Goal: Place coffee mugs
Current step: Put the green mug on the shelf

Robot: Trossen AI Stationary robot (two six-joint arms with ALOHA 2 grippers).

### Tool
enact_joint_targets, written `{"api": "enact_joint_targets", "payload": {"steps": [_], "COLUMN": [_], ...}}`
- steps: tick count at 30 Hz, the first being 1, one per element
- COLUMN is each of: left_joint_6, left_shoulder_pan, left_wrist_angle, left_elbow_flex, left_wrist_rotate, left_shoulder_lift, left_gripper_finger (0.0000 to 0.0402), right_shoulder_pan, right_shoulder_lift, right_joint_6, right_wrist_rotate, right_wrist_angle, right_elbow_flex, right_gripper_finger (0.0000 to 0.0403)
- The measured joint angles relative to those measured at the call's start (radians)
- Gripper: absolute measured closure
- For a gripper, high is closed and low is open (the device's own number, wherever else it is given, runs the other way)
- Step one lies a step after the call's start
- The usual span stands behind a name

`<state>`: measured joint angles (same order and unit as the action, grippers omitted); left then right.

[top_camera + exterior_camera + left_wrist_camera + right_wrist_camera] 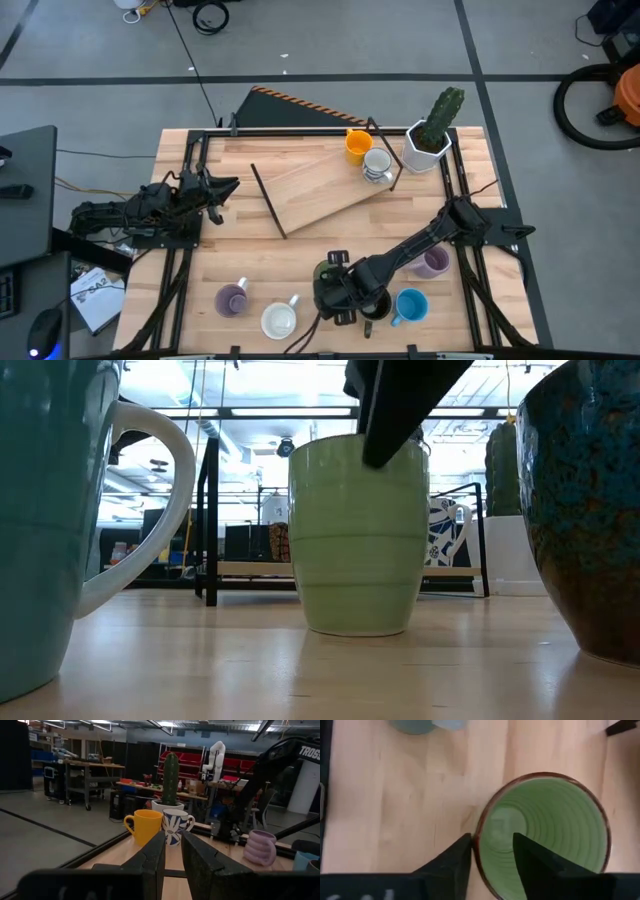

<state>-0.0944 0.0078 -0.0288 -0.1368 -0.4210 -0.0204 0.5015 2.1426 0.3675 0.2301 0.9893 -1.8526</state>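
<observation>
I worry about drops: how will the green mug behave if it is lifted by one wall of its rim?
The green mug looks like rigid glazed ceramic, so probably slippery between the right gripper's fingers, which straddle its rim. Held on one side only, it may tilt. It stands upright on the table on a broad base, so tipping seems unlikely beforehand. Dropped, it would probably chip.

Bright ceiling lights backlight the low view, the nearest mugs blur, and the left wrist view is dim.

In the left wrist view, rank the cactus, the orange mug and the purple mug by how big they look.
1. cactus, tallest though farthest.
2. orange mug and purple mug: look about alike; nearness differs, so no ranking between them.
</observation>
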Motion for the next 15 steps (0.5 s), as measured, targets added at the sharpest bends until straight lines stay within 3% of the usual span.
{"api": "enact_joint_targets", "payload": {"steps": [8, 15], "left_joint_6": [0.000, 0.001], "left_shoulder_pan": [0.000, 0.000], "left_wrist_angle": [0.005, 0.006], "left_elbow_flex": [0.000, 0.000], "left_wrist_rotate": [0.000, 0.000], "left_shoulder_lift": [0.000, 0.000], "left_gripper_finger": [0.0333, 0.0333], "right_shoulder_pan": [-0.026, -0.064], "right_shoulder_lift": [-0.003, -0.010], "right_joint_6": [-0.136, -0.264], "right_wrist_rotate": [-0.063, -0.073], "right_wrist_angle": [0.068, 0.292], "right_elbow_flex": [0.000, -0.044], "right_gripper_finger": [0.0377, 0.0372]}}
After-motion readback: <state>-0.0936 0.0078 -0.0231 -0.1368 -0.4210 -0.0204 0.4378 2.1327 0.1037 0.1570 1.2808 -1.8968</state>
